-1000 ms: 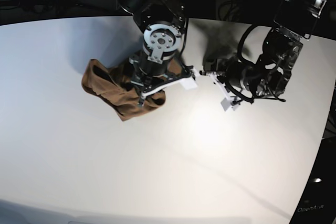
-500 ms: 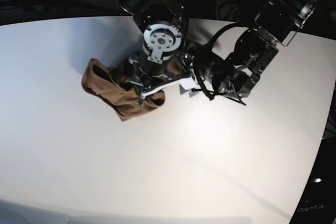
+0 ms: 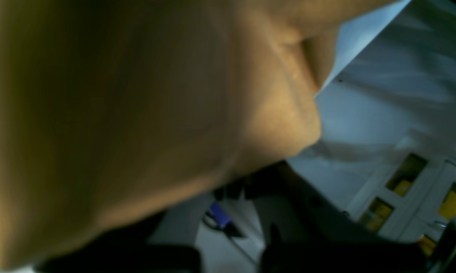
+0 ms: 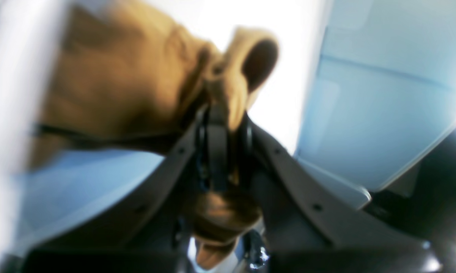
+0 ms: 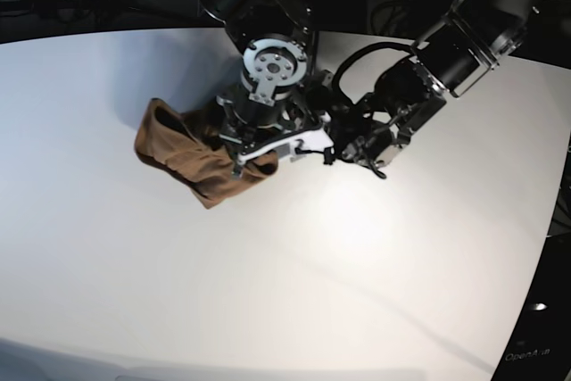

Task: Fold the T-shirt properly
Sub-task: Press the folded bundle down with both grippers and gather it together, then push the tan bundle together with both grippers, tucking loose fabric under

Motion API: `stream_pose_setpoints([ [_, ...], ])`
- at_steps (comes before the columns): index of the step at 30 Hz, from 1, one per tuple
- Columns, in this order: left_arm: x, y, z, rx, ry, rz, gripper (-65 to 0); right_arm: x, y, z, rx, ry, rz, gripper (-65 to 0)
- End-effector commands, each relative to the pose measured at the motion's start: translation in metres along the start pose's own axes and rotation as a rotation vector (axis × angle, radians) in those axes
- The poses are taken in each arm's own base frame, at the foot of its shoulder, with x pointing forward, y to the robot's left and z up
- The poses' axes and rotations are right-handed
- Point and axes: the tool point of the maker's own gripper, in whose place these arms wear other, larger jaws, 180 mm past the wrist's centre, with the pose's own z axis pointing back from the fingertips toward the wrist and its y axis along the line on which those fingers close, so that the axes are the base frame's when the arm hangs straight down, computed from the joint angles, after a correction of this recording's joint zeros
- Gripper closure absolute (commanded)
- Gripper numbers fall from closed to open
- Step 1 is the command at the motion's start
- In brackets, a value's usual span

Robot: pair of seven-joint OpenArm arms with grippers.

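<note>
1. Right gripper (image 4: pixel 218 113) first: its jaws are pinched together on a fold of the T-shirt (image 5: pixel 192 153). In the right wrist view, tan cloth sticks out above and below the jaws.
2. My left gripper (image 5: pixel 328 151) has just moved. A second ago it sat well apart from the T-shirt, out on the bare bench (image 5: pixel 294 283). Now it has swung in, right beside the T-shirt, next to my right gripper.
3. In the left wrist view, tan cloth (image 3: pixel 137 113) fills most of the picture, so that gripper is very close to the T-shirt. Its jaws do not show there, but they are shut. I cannot tell if any cloth is caught in them.
4. The T-shirt has hardly moved. It hangs in a crumpled bunch over the white bench, from my right gripper.
5. What this means, I think: both my arms are now at the T-shirt. It is bunched up, not flat, so the folding has barely begun. It needs spreading out first.
</note>
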Motion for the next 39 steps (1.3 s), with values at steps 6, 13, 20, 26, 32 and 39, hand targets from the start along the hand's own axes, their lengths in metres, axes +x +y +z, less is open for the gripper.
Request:
stream_pose_setpoints([
  [6, 0.000, 0.055, 0.002, 0.220, -0.046, 0.024, -1.9, 0.025, -0.008, 0.011, -0.008, -0.092, -0.030, -1.2],
  [13, 0.004, 0.077, 0.014, 0.261, -0.106, 0.039, -1.9, 0.035, 0.005, 0.017, 0.061, -0.165, -0.050, -1.2],
  [20, 0.007, 0.088, 0.024, 0.277, -0.147, 0.043, -1.9, 0.042, 0.016, 0.025, 0.055, -0.211, 0.024, -1.2],
  [26, 0.020, 0.090, 0.053, 0.260, -0.244, 0.069, -1.9, 0.043, 0.014, 0.024, 0.047, -0.212, 0.025, -1.2],
  [32, 0.024, 0.090, 0.065, 0.255, -0.285, 0.071, -1.9, 0.043, 0.014, 0.024, 0.047, -0.212, 0.025, -1.2],
  [39, 0.029, 0.090, 0.067, 0.251, -0.310, 0.081, -1.9, 0.042, 0.019, 0.025, 0.058, -0.213, 0.032, -1.2],
])
